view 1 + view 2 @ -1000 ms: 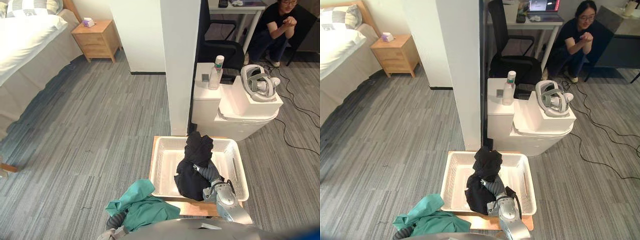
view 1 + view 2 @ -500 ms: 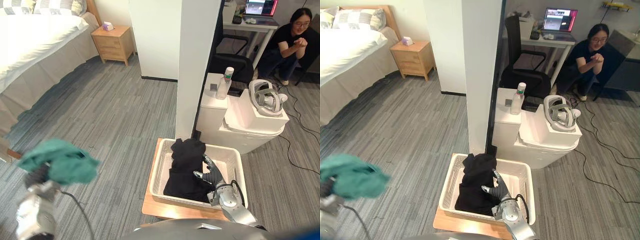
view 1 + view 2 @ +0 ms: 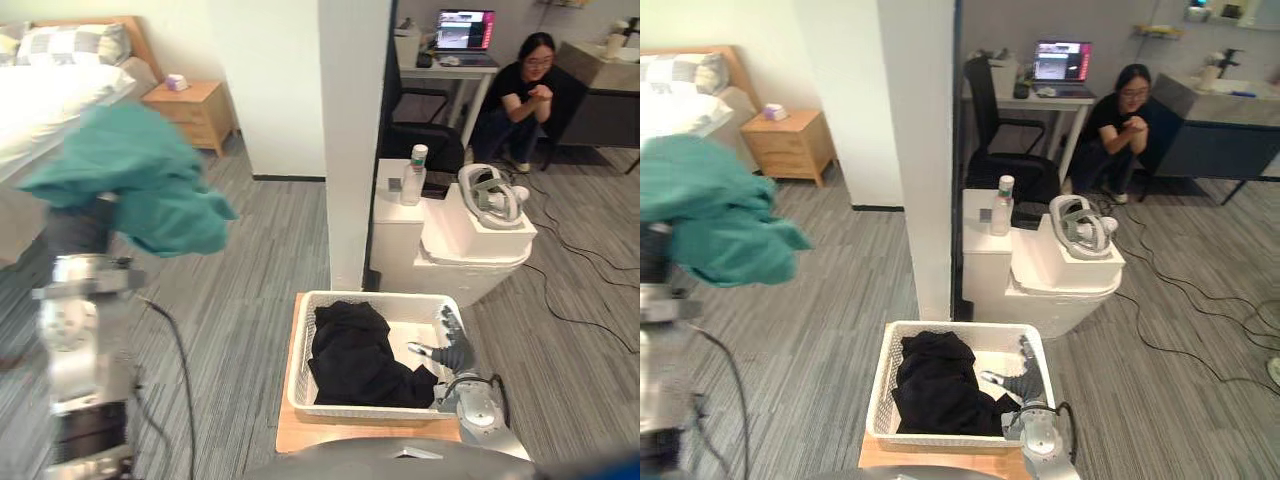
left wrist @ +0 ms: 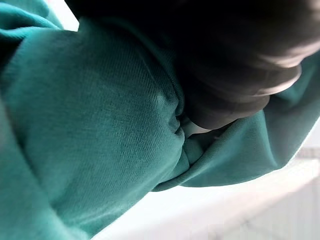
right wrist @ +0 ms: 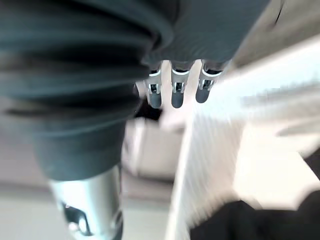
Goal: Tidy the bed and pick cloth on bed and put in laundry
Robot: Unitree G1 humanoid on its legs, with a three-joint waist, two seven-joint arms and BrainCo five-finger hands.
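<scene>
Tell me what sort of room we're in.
Probably a bedroom mocked up inside an office or lab. There is a bed and a nightstand on the left, a desk with a laptop and a seated person beyond the pillar, and a basket nearby.

We are in a bedroom-cum-office: a bed (image 3: 35, 90) and nightstand (image 3: 190, 102), plus a desk (image 3: 1052, 96) with a laptop (image 3: 1062, 61).

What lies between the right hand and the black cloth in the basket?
Between right hand and black cloth, just bare bottom of the white basket, in the left eye view.
</scene>
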